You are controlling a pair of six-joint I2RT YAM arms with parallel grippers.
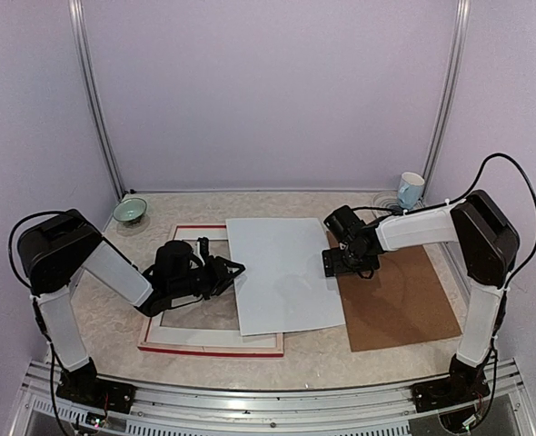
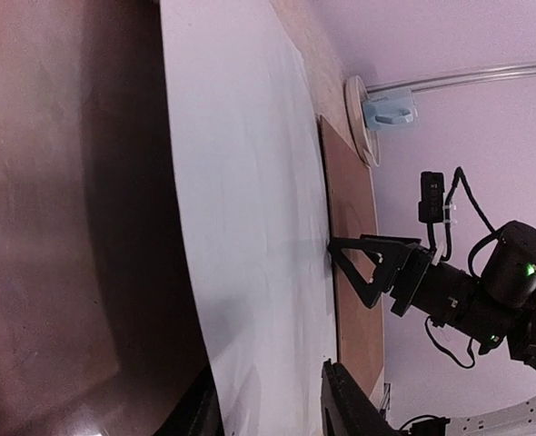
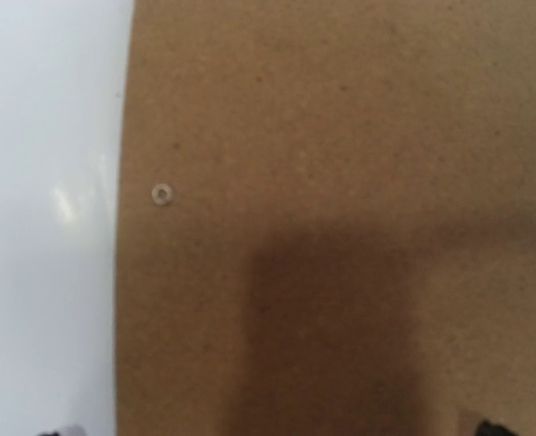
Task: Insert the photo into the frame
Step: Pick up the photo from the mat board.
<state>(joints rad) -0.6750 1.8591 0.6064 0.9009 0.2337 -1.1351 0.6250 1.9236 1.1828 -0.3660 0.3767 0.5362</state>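
Observation:
The photo lies white back up in the middle of the table. Its left part overlaps the frame, which has red edges and a pale border, and its right edge rests on a brown board. My left gripper lies low over the frame's dark middle at the photo's left edge. In the left wrist view the photo fills the gap between the fingers of this gripper, which stand apart. My right gripper points down over the board beside the photo's right edge, jaws wide.
A green bowl sits at the back left. At the back right a pale blue cup stands on a saucer. The brown board has a small ring hole. Purple walls and metal posts enclose the table.

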